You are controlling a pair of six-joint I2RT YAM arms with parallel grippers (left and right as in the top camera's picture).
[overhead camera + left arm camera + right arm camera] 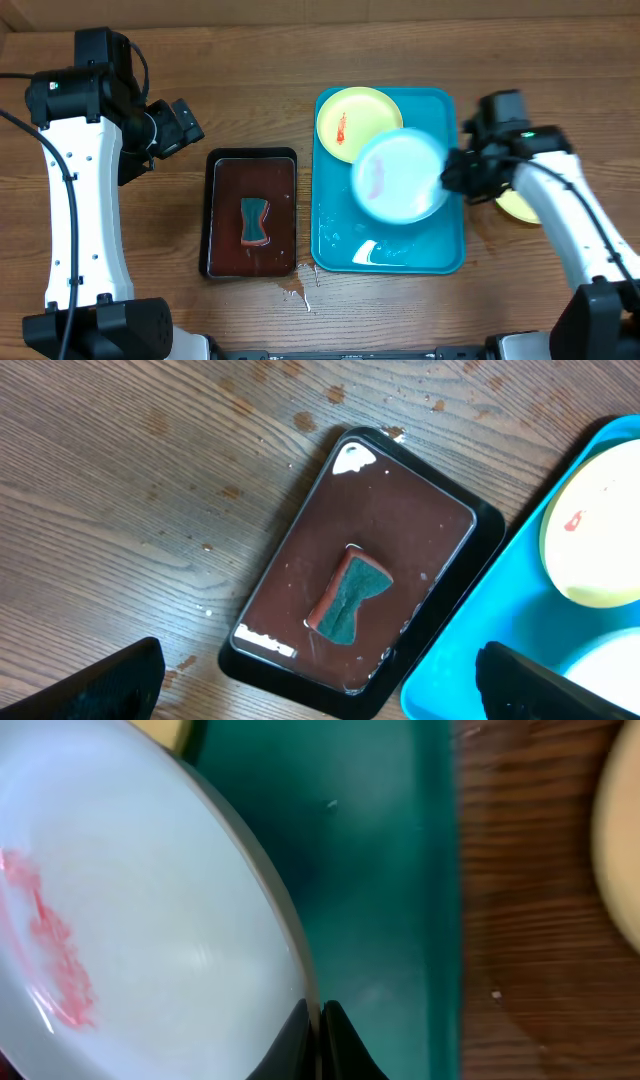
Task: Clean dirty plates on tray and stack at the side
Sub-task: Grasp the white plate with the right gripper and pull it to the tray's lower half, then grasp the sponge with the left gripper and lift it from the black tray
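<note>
Right gripper (320,1020) was clamped on the thin rim of the smeared blue-white plate (400,175), which looked light, stiff, probably slick, with the teal tray (335,235) beneath the fingers; left gripper (185,122) gaped empty.

A robotics lab bench: two robot arms (75,200) mounted at a bare wooden table (250,60).

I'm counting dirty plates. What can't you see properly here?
Overhead: side yellow plate mostly hidden under the right arm; smears unknowable.
Overhead: smeared yellow plate partly covered by the white plate.
Right wrist: white plate cut off by the frame edges.
</note>
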